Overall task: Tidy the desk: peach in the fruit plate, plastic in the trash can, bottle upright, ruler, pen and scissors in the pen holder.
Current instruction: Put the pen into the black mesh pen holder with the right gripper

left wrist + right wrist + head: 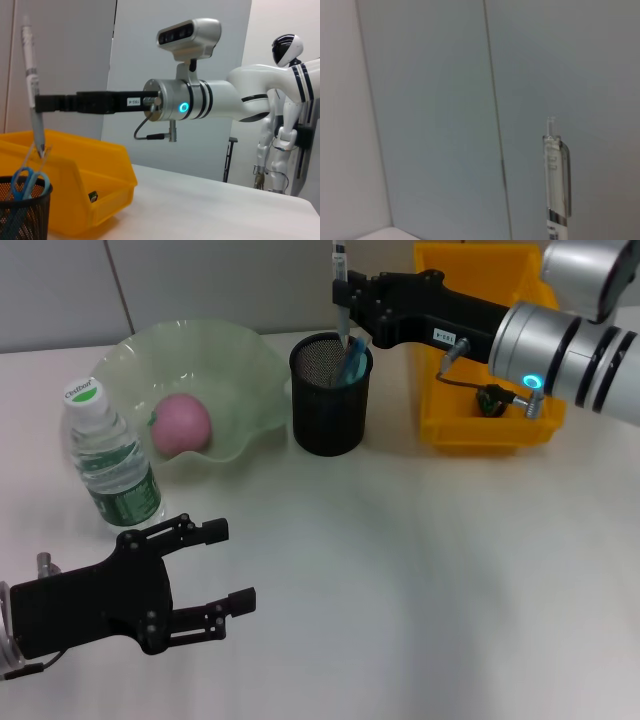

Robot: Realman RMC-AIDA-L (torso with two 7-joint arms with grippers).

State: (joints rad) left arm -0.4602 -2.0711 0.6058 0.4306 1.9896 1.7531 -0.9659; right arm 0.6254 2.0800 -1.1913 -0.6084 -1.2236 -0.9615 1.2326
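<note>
While right pincer point(345, 302) grips pen point(33, 90) upright, tip just above mesh pen holder point(330, 395), release off-centre risks tip striking rim or scissors point(27, 181) inside, pen tipping onto table point(420, 570). Left pincer point(215, 575) released, idle near bottle point(108, 460). White table, grey walls.

Pen point(341, 285) upright above mesh holder point(330, 400)

The head camera looks down from above on the whole table point(420, 570). The left wrist camera looks low and sideways across it. Both show the pen holder point(330, 395); the right wrist camera faces the wall, close to the pen point(556, 175).
</note>
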